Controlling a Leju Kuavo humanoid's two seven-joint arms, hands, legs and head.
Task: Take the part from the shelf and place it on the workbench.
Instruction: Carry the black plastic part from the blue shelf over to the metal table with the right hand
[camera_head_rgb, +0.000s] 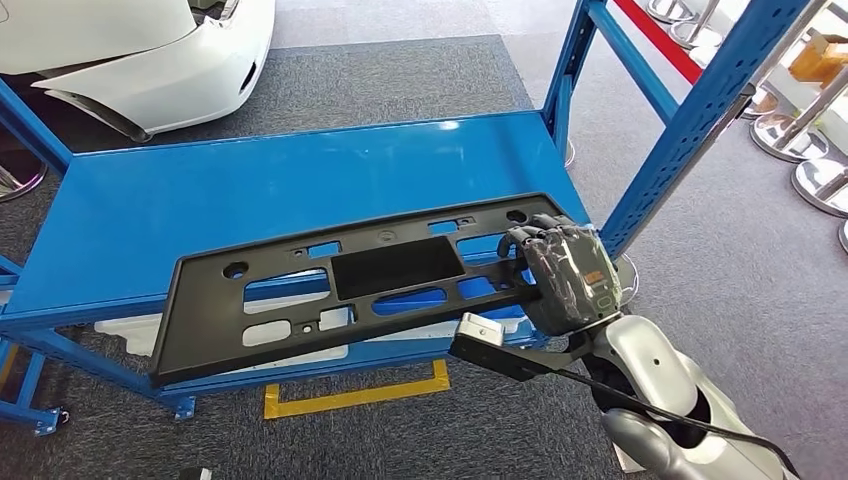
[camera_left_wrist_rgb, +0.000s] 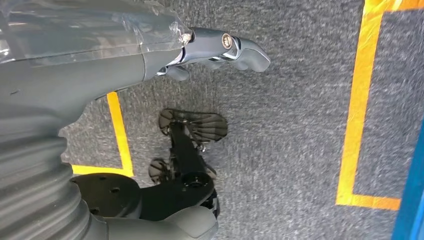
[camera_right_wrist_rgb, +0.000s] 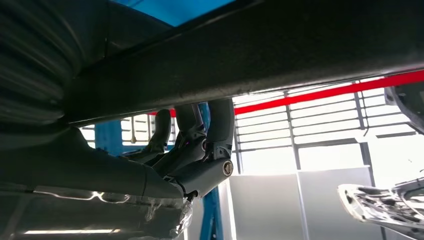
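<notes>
The part (camera_head_rgb: 395, 268) is a long black plastic panel with several cut-outs. It is held slanted above the front edge of the blue shelf board (camera_head_rgb: 250, 190), its left end jutting out past the edge. My right hand (camera_head_rgb: 565, 275) grips the panel's right end, fingers curled over its rim. In the right wrist view the fingers (camera_right_wrist_rgb: 220, 125) hook around the dark edge of the part (camera_right_wrist_rgb: 300, 55). My left hand (camera_left_wrist_rgb: 150, 55) hangs over the grey carpet, holding nothing, its thumb (camera_left_wrist_rgb: 225, 45) sticking out.
A blue upright post (camera_head_rgb: 690, 130) stands close to the right of my right hand. A white car (camera_head_rgb: 130, 50) is behind the shelf at the far left. Yellow floor tape (camera_head_rgb: 350, 398) lies below the shelf front. Chrome stanchion bases (camera_head_rgb: 800, 140) stand at the far right.
</notes>
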